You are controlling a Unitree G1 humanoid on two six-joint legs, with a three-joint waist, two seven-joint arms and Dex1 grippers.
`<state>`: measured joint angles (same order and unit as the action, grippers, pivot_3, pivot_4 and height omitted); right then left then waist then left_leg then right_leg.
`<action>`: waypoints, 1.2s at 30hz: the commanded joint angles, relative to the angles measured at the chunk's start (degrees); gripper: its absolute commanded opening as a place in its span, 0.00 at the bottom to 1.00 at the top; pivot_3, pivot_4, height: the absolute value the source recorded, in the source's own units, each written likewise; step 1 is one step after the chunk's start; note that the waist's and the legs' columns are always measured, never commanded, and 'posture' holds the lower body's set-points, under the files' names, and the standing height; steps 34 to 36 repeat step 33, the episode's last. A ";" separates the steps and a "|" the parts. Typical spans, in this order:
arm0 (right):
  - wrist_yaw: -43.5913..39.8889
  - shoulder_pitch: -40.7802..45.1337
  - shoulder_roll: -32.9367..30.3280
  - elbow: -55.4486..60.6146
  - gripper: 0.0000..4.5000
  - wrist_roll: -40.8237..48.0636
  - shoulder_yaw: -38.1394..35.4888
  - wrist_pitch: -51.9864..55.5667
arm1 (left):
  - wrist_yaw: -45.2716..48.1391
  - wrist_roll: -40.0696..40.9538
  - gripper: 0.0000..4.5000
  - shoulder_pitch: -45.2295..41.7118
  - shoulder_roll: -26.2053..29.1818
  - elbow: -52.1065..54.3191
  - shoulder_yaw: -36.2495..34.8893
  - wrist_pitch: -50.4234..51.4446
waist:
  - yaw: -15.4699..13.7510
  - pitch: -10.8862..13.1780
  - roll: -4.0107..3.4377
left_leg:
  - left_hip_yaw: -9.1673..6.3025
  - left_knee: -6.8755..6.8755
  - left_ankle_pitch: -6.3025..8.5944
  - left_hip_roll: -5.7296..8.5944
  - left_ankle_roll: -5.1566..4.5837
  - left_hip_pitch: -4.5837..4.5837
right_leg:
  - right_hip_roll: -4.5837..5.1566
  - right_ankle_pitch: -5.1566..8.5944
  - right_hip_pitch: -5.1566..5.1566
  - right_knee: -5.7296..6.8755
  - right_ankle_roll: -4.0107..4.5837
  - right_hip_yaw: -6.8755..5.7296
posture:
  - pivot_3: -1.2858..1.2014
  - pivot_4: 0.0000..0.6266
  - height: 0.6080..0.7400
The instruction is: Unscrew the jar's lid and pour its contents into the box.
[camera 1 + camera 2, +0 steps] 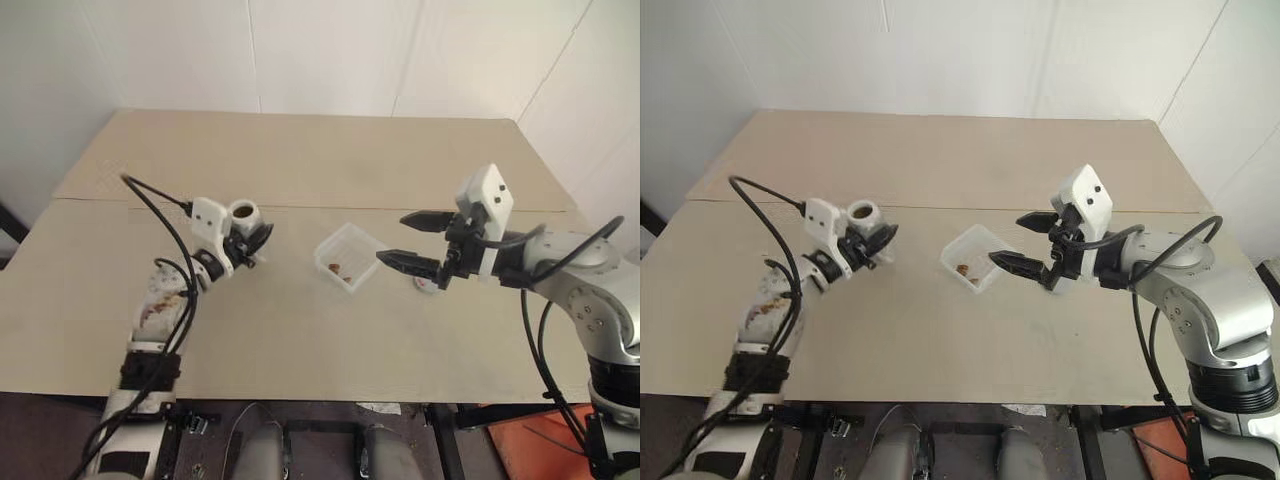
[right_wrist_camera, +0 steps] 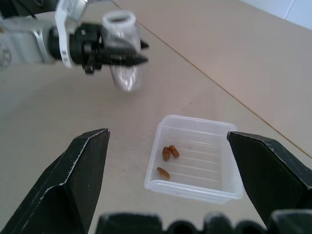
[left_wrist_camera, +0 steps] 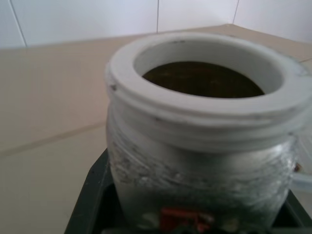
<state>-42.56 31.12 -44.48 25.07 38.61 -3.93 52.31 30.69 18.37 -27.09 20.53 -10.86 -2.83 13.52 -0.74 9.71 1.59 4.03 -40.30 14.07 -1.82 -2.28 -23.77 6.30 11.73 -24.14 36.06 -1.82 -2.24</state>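
Well, the jar (image 1: 245, 212) sits upright and uncapped, clamped in the left gripper (image 1: 252, 240) above the table (image 1: 300, 150). Three reddish-brown bits (image 2: 167, 158) (the contents) lie in the box (image 1: 347, 256); just beside it hovers the right gripper (image 1: 415, 240), spread wide, empty.

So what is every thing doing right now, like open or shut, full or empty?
jar: open, upright, held off the table, looks empty.
lid: off the jar, lying on the table by the right gripper.
box: on the table, upright.
contents: a few brown bits lying in the box.
left gripper: shut on the jar.
right gripper: open, holding nothing.
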 commanded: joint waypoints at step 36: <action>-10.63 -13.76 -5.88 -4.55 1.00 -2.86 -10.01 -14.45 | 40.69 27.61 0.99 31.79 33.06 27.59 -31.00 8.71 | 0.19 -0.13 -0.22 | 0.18 0.44 -0.01 -0.15 0.07 0.20 | -0.03 0.24 -0.12 -0.15 0.15 0.10 | 0.52 0.24 1.00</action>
